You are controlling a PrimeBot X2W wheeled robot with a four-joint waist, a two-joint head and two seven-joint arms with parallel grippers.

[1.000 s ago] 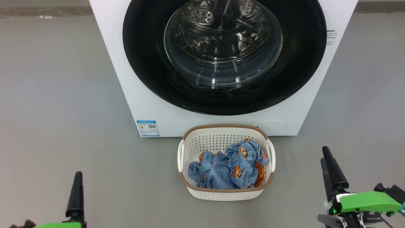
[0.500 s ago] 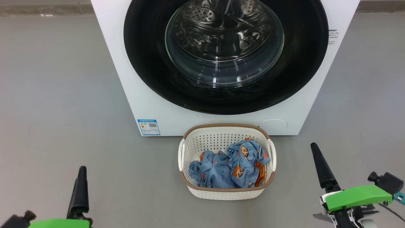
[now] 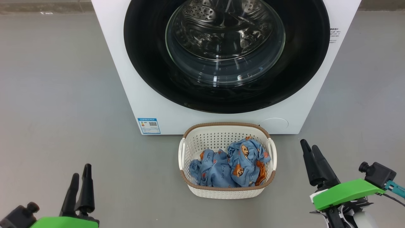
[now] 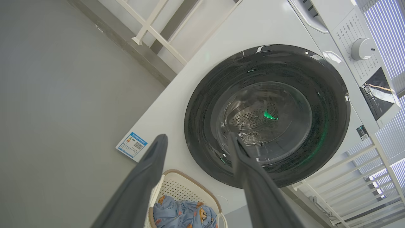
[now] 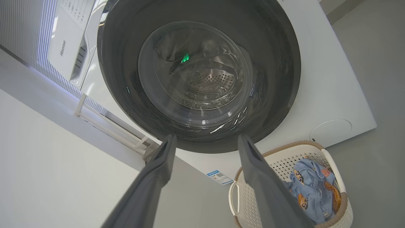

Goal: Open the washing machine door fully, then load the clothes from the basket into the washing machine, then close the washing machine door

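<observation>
Nearest, the left hand (image 3: 81, 170) and the right hand (image 3: 308, 144) are noted low at either side. Both are released, fingers parted, nothing grasped, and each is held well apart from the basket (image 3: 221, 193).

Between them, the cream perforated basket is set on the floor (image 3: 57, 95) just before the foot of the washing machine (image 3: 126, 82). The bear-print clothes (image 3: 232, 164) are bunched inside it, toward its near and right part.

Beyond, the washing machine door (image 3: 145, 63) is found shut. Its glossy black rim lies flush with the white front, and the steel drum is visible through the glass bowl.

The step in hand is judged to be opening the door; no part of the task is yet accomplished. No handle or hinge side can be made out, so the catch edge should be confirmed before contact. A hooked pull at the rim edge is advised, as the gloss is likely to be slippery. The door's arc should be followed until it is fully back, and the basket below should not be knocked.

The floor is recorded as smooth, plain grey. A white rail frame (image 4: 158, 34) is seen beyond the machine.
</observation>
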